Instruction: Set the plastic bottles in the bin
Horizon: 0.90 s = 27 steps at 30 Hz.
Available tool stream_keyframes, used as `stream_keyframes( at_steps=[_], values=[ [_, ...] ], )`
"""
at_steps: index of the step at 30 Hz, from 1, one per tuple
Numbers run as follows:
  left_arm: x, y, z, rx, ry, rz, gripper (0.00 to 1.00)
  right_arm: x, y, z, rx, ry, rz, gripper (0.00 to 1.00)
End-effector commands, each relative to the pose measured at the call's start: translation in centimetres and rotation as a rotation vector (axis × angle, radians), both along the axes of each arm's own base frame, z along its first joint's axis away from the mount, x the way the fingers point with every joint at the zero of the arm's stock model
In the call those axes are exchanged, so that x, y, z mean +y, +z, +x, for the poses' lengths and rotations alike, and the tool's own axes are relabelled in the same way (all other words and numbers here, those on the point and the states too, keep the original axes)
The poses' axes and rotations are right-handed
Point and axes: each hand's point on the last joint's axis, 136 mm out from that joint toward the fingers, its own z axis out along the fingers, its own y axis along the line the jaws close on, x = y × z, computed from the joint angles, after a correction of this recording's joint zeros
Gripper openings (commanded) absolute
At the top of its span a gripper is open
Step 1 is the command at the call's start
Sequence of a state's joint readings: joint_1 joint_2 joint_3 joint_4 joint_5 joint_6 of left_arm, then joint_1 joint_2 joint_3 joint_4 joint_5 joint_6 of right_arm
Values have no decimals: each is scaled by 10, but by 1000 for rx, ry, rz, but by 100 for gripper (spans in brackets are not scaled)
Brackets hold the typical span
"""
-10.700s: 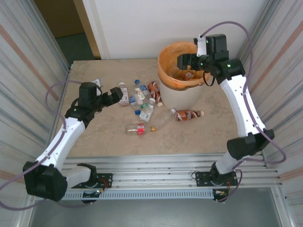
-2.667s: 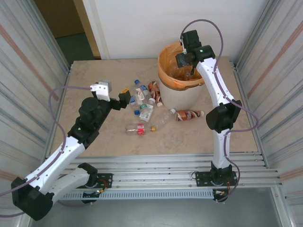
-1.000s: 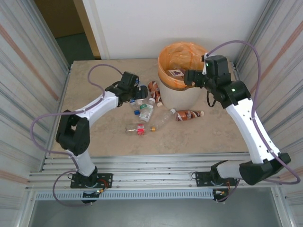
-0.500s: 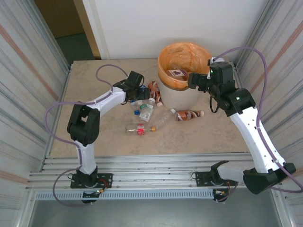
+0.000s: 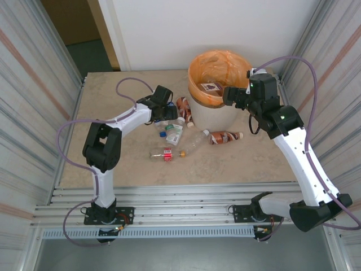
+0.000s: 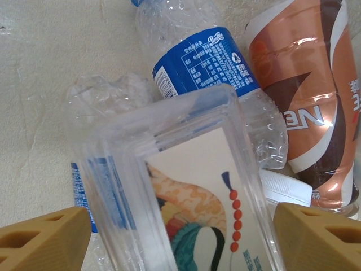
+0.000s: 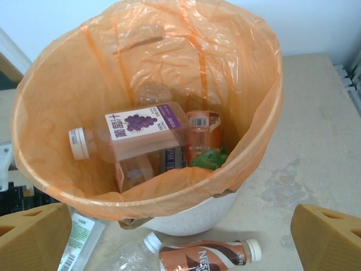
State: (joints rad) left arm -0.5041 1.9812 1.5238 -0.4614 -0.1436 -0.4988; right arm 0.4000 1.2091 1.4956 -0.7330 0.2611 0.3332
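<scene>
**Left claw straddles a clear square bottle**

The clear square-sided bottle (image 6: 186, 186) lies on the table (image 5: 113, 152) in the heap at the foot of the bin (image 5: 211, 116), against a blue-labelled bottle (image 6: 206, 59) and near a brown-labelled bottle (image 6: 307, 101); it looks light, thin-walled and slippery, so its flat sides at mid-body suit a grip; the left gripper (image 6: 180, 237) stands with jaws apart on either side, not visibly pressing; the right gripper (image 7: 181, 231) hangs spread and empty over the bin; about ten seconds earlier the left gripper sat further left, short of the heap.
</scene>
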Motion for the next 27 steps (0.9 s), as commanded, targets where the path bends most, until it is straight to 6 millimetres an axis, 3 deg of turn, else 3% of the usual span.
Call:
stream_keyframes(
  at_steps=[1,11,16,23,27],
  values=[
    [2,-4,2,8,20,32,83,5,2,0,-9,7,29,98],
    [1,-10,1,19,18,43,86,7,3,0,-10,20,34,98],
    [1,-12,1,23,16,44,80,7,4,0,-10,17,33,98],
    [0,-6,-1,14,11,41,63,6,7,0,-18,15,38,98],
    [2,0,-2,3,12,39,61,6,9,0,-25,15,42,98]
  ],
)
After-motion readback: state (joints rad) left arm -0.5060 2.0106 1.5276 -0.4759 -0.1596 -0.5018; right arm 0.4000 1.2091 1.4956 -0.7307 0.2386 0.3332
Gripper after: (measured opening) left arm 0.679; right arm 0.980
